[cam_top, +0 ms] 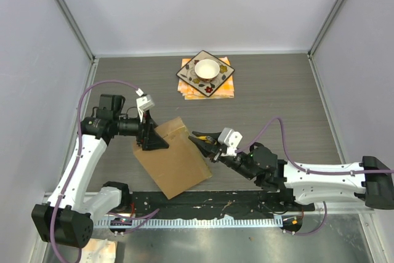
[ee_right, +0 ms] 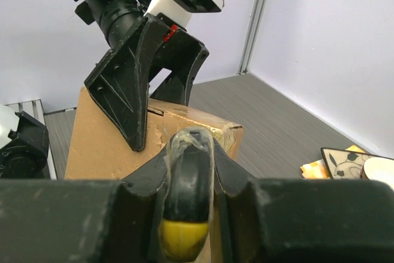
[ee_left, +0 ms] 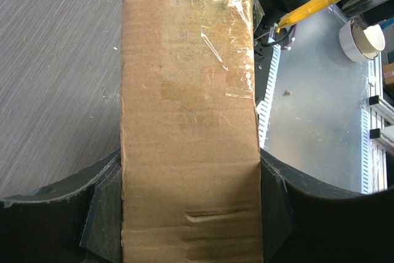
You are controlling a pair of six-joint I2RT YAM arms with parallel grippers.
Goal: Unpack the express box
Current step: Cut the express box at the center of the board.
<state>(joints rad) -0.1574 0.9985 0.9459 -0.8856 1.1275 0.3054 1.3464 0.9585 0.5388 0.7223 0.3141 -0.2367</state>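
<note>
The express box [cam_top: 175, 158], plain brown cardboard, is held up tilted over the table's front. My left gripper [cam_top: 151, 137] is shut on its upper left edge; in the left wrist view both fingers [ee_left: 101, 214] press the box [ee_left: 188, 127] between them. Clear tape [ee_left: 228, 47] covers the box's far end. My right gripper [cam_top: 206, 146] is shut on a yellow and black utility knife [ee_right: 188, 195]. The knife's tip [ee_left: 277, 28] sits just beside the taped corner. In the right wrist view the box [ee_right: 98, 146] stands right behind the knife.
A dark-rimmed, flower-patterned square plate [cam_top: 206, 72] with a white bowl lies on orange cloths at the back centre, also at the right edge of the right wrist view as the plate [ee_right: 345, 161]. A white roll [ee_left: 363, 38] sits on the metal strip beyond the table's front edge.
</note>
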